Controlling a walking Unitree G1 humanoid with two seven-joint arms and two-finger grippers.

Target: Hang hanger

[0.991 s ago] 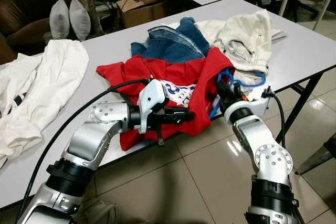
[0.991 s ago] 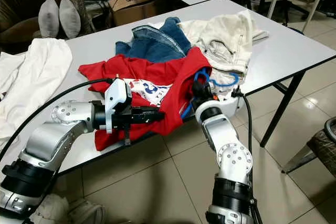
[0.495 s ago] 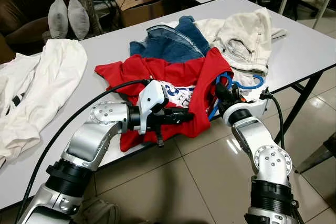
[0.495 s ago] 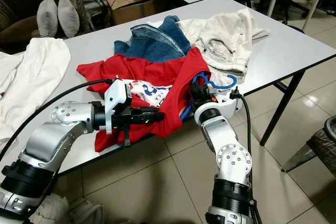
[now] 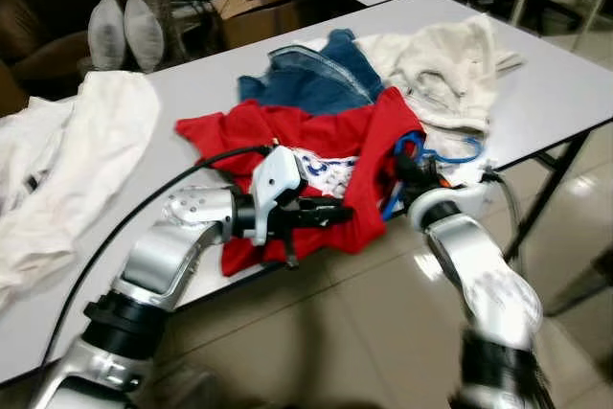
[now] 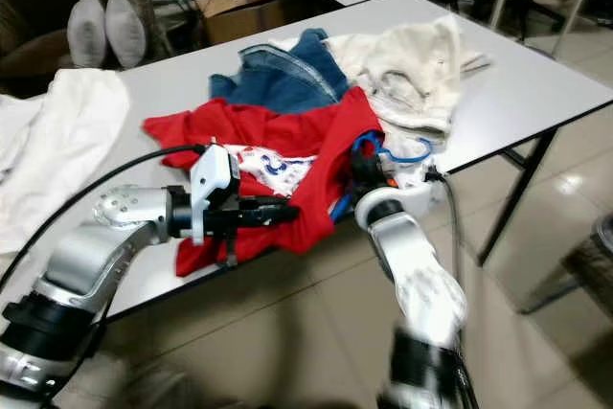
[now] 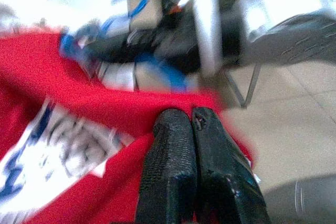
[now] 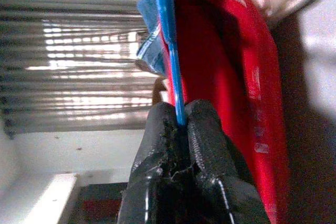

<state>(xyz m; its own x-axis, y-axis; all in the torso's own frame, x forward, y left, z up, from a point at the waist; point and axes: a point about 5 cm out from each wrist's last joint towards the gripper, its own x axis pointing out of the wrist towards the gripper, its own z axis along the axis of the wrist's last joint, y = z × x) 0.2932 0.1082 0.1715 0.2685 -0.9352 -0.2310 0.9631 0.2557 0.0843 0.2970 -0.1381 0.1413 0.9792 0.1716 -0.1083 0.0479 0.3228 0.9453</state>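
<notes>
A grey table stretched away ahead of both grippers, its near edge running just under them, with tiled floor below. Far off to the left gripper's outer side a white garment sprawled over the tabletop. Beyond the grippers lay a heap of clothes: blue jeans at the back, a cream garment past the right gripper, and in front a red T-shirt with a white printed patch, its hem drooping over the table edge. The left gripper pointed sideways toward the right arm, its two black fingers pressed together with the red cloth lying beneath them — the wrist view showed the fabric directly under and around the fingertips. The right gripper sat at the table edge, just beside the T-shirt's raised side, and its fingers were clamped narrowly on the thin rod of a blue hanger. The hanger ran up from the fingertips along the inside of the red shirt — its hooked end curved out over the cream garment just past the right gripper.
</notes>
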